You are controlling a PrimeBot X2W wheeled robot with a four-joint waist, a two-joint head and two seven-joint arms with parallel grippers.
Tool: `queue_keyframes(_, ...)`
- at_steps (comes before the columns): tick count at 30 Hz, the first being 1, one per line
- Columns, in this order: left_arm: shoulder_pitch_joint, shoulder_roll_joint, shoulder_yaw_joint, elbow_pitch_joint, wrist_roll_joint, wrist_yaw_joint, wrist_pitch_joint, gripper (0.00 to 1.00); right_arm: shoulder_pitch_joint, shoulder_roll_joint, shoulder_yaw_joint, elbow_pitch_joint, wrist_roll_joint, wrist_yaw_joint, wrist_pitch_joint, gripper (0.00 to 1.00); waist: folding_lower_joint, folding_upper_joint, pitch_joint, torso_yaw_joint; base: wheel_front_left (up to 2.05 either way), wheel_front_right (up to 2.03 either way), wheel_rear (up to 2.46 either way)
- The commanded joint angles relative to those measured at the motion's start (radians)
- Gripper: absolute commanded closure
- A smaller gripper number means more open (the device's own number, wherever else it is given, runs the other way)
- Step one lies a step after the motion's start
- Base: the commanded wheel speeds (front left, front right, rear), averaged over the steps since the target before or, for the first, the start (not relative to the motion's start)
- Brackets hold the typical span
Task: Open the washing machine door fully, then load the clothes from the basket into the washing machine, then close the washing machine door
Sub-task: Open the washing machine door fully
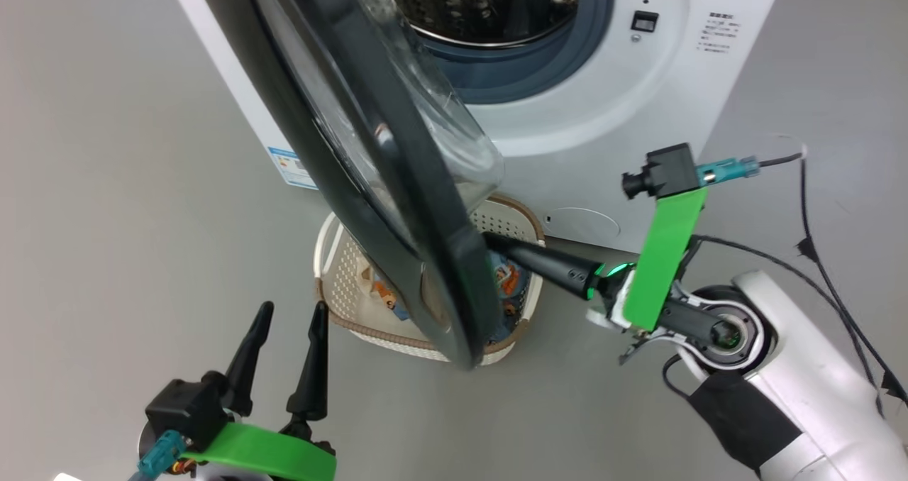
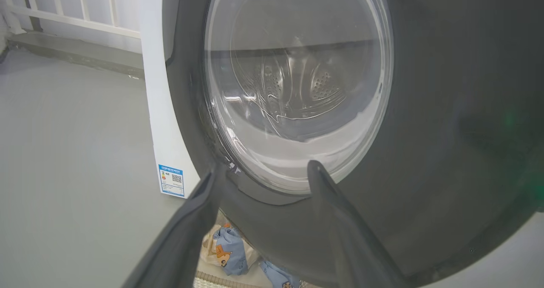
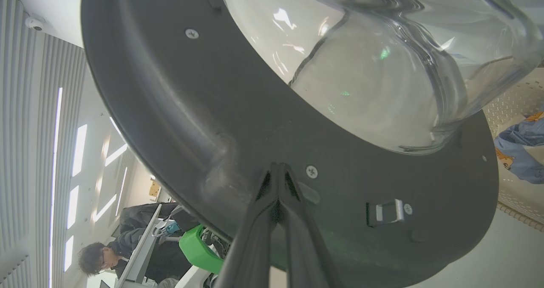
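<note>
The washing machine (image 1: 624, 112) stands at the top with its steel drum exposed. The washing machine door (image 1: 397, 204) is swung partway out and seen nearly edge-on, hanging over the basket (image 1: 340, 268). Light blue clothes (image 1: 507, 279) lie in the basket. My right gripper (image 1: 489, 240) is shut and empty, with its tip against the door's inner black ring (image 3: 170, 109), just below the glass bowl (image 3: 361, 67). My left gripper (image 1: 293, 307) is open and empty on the door's outer side (image 2: 425, 109), a little apart from it. Clothes (image 2: 229, 247) show under the door's lower edge.
Bare grey floor lies to the left and front of the basket. A blue label (image 2: 171, 180) marks the machine's side panel. The door's latch (image 3: 389, 211) sits right of my right fingers. A person (image 3: 97, 258) sits at a desk behind me. Cables trail by my right arm (image 1: 816, 254).
</note>
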Motion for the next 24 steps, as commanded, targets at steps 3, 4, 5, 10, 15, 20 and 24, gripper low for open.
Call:
queue_keyframes(3, -0.004, 0.017, 0.035, -0.028, 0.003, -0.002, -0.006, 0.00, 0.021, 0.041, 0.027, -0.039, -0.002, 0.002, 0.008, 1.00, 0.0000, -0.0001, -0.005, 0.015, 0.00, 0.00, 0.00)
queue_keyframes(4, -0.003, 0.017, 0.035, -0.028, 0.003, -0.002, -0.006, 0.00, 0.022, 0.045, 0.032, -0.041, -0.004, 0.002, 0.010, 1.00, 0.0000, -0.0001, -0.005, 0.017, 0.00, 0.00, 0.00)
queue_keyframes(5, -0.003, 0.017, 0.036, -0.028, 0.004, -0.002, -0.006, 0.00, 0.023, 0.050, 0.037, -0.042, -0.005, 0.002, 0.011, 1.00, 0.0000, -0.0001, -0.005, 0.020, 0.00, 0.00, 0.00)
queue_keyframes(10, -0.001, 0.017, 0.037, -0.029, 0.006, -0.002, -0.006, 0.00, 0.029, 0.071, 0.053, -0.042, -0.011, 0.002, 0.006, 1.00, 0.0000, -0.0001, -0.008, 0.027, 0.00, 0.00, 0.00)
queue_keyframes(15, -0.002, 0.017, 0.041, -0.030, 0.007, -0.002, -0.006, 0.00, 0.032, 0.076, 0.061, -0.041, -0.013, 0.002, 0.003, 1.00, 0.0000, -0.0001, -0.010, 0.025, 0.00, 0.00, 0.00)
queue_keyframes(20, -0.005, 0.017, 0.047, -0.031, 0.010, -0.002, -0.006, 0.00, 0.036, 0.069, 0.053, -0.036, -0.027, 0.002, -0.030, 0.97, 0.0000, -0.0001, -0.009, 0.012, 0.00, 0.00, 0.00)
queue_keyframes(24, -0.010, 0.017, 0.043, -0.025, 0.015, -0.002, -0.006, 0.00, 0.046, 0.049, 0.052, -0.024, -0.049, 0.002, -0.072, 0.21, 0.0000, -0.0001, -0.015, -0.006, 0.00, 0.00, 0.00)
